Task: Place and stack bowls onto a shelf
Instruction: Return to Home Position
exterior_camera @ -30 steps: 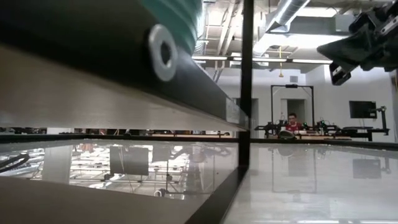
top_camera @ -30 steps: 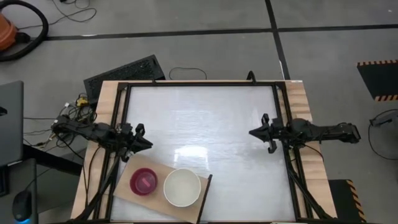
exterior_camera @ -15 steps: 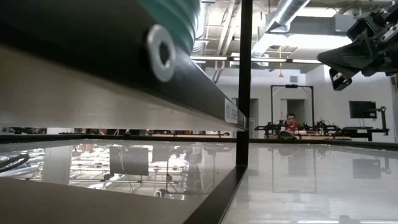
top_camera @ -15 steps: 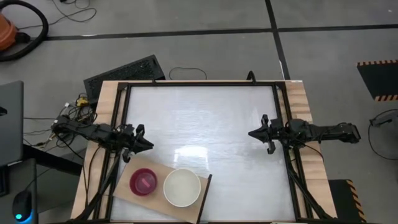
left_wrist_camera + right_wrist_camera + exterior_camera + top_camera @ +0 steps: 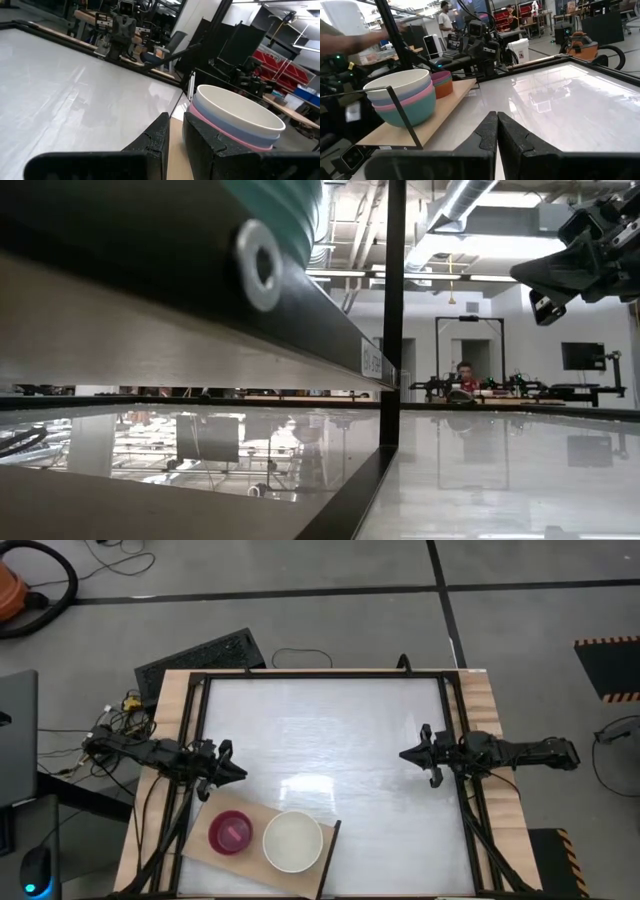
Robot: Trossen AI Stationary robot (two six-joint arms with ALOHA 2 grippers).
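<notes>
Colour record: bowls, shelf, tabletop.
One stack: cream white bowl, slate blue bowl, light pink bowl, teal bowl (each a plain single colour). Other stack: magenta bowl, red-orange bowl. Shelf pale plain-grained wood; tabletop white, black-framed.

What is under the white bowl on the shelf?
Nested under the white bowl: a slate blue bowl, a light pink bowl, then a cyan bowl on the shelf. Only their outer rims show; their insides are covered.
</notes>
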